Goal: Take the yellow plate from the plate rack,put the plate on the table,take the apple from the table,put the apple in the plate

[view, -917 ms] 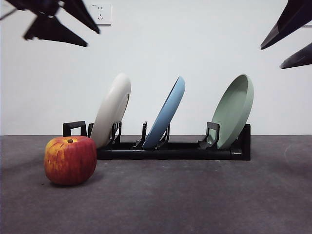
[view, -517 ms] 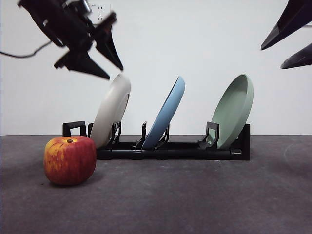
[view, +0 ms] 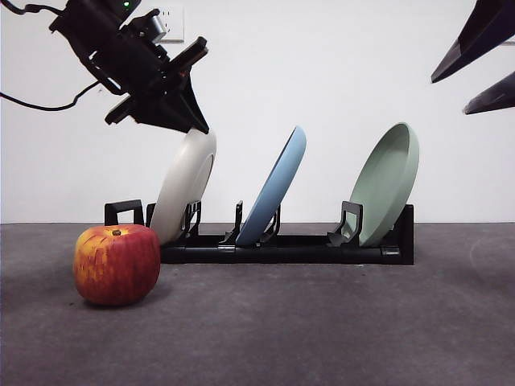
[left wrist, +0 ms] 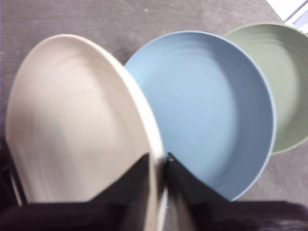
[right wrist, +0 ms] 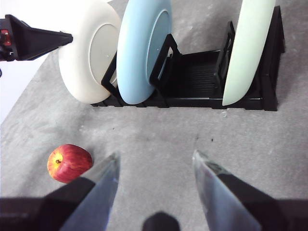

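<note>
Now the left gripper [view: 195, 121] straddles the top rim of the yellow plate [view: 185, 186], jaws narrow, one either side. The plate leans in the rack [view: 282, 248], the apple [view: 117, 264] just beside. The right gripper [right wrist: 154, 166] hangs wide, holding nothing.

The left gripper [view: 191, 121] has been lowered from the upper left onto the top rim of the yellow plate [view: 187, 182], one jaw at each face.
</note>
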`<state>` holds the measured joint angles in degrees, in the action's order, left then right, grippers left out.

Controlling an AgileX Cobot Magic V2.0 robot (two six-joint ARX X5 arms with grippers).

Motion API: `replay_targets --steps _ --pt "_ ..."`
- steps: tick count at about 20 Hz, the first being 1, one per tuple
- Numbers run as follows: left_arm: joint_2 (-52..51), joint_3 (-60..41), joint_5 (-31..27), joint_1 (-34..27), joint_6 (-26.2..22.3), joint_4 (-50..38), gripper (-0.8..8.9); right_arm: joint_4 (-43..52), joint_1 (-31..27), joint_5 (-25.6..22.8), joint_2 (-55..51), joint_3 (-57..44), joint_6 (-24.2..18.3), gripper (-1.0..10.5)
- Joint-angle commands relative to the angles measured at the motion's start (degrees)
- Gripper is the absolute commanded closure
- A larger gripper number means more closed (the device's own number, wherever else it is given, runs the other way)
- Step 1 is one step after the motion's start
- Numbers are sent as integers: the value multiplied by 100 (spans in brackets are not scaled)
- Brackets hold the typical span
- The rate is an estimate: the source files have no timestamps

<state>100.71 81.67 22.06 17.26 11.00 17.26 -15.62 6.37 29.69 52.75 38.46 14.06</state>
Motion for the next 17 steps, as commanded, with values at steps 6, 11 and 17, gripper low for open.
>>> replay_targets --steps 6,11,17 --pt "-566 -17 -59 127 -358 426 822 22 7 -26 13 22 -63 690" --pt "-1375 -17 -70 621 -817 1344 822 57 0 -153 13 177 -61 690" --pt "-1840 -20 -916 2155 -1281 2498 822 -11 -4 -173 15 896 -63 690"
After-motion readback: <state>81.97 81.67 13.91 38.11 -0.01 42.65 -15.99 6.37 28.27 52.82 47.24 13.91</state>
